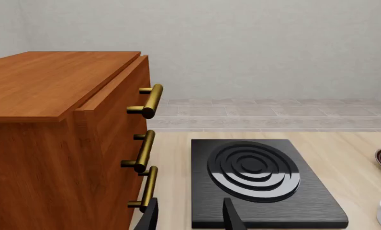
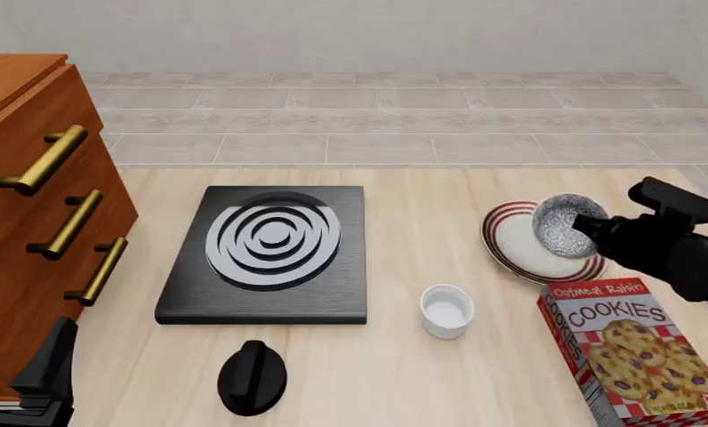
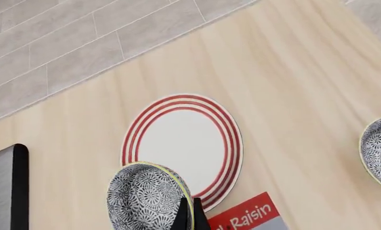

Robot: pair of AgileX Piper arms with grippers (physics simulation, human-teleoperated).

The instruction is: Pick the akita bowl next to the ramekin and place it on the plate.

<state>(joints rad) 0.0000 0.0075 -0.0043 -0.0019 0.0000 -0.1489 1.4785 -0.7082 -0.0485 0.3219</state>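
Note:
The speckled akita bowl (image 2: 564,222) hangs tilted over the plate (image 2: 514,252), held by its rim. My right gripper (image 2: 589,228) is shut on that rim. In the right wrist view the akita bowl (image 3: 147,197) sits beside the thin closed fingers (image 3: 189,214), above the near edge of the red-ringed plate (image 3: 181,143). The white ramekin (image 2: 446,310) stands on the table in front of the plate, to its left. My left gripper (image 2: 17,358) is open and holds nothing at the near left corner, by the cabinet; its fingers (image 1: 232,215) frame the gap between cabinet and stove.
A black stove plate (image 2: 271,253) lies mid-table with a black knob (image 2: 252,376) in front. A wooden drawer cabinet (image 2: 34,205) stands at the left. A cookie box (image 2: 633,356) lies near right. Another speckled bowl (image 3: 379,153) sits to the right of the plate in the right wrist view.

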